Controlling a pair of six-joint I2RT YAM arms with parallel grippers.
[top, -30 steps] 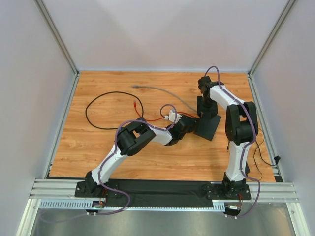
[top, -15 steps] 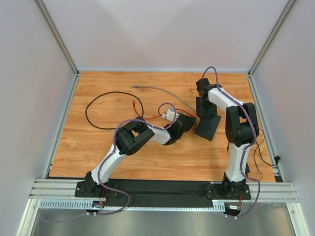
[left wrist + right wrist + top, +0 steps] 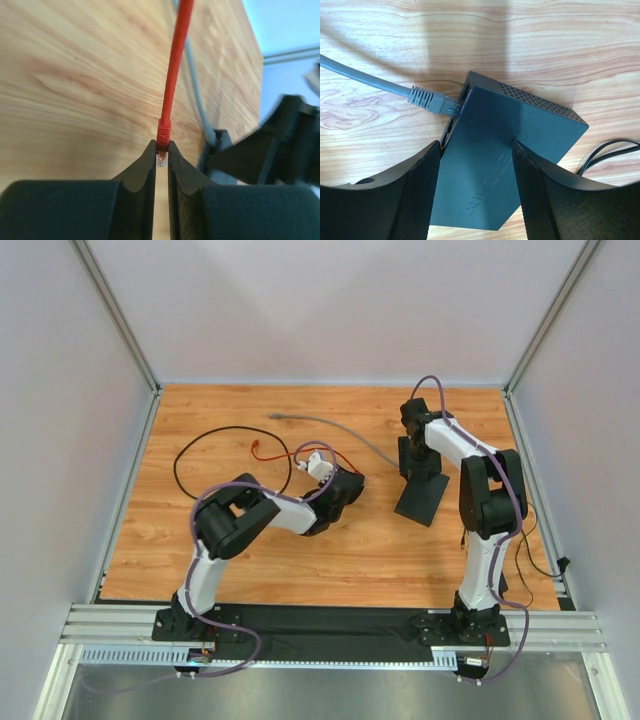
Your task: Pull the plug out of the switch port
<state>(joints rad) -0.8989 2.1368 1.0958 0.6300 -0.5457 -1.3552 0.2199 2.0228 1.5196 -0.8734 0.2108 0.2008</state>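
The switch (image 3: 427, 496) is a flat black box, tilted up on the wooden table. My right gripper (image 3: 416, 468) is part open at it, a finger on each side (image 3: 476, 147). A grey plug (image 3: 431, 101) on a grey cable (image 3: 330, 426) sits in one port on the switch's (image 3: 510, 145) side. My left gripper (image 3: 354, 481) stands left of the switch, apart from it. It is shut on the clear plug (image 3: 161, 160) of a red cable (image 3: 175, 65). That plug is free of the switch. The red cable (image 3: 262, 453) trails left.
A thin black cord (image 3: 200, 455) loops on the left half of the table. Another black cord (image 3: 607, 149) runs from behind the switch to the right edge. White walls and metal posts close in the table (image 3: 230, 540) on three sides.
My left gripper has drawn back to the left from the switch's side, carrying the red cable's plug away from the port. The right gripper has stayed part open at the switch.
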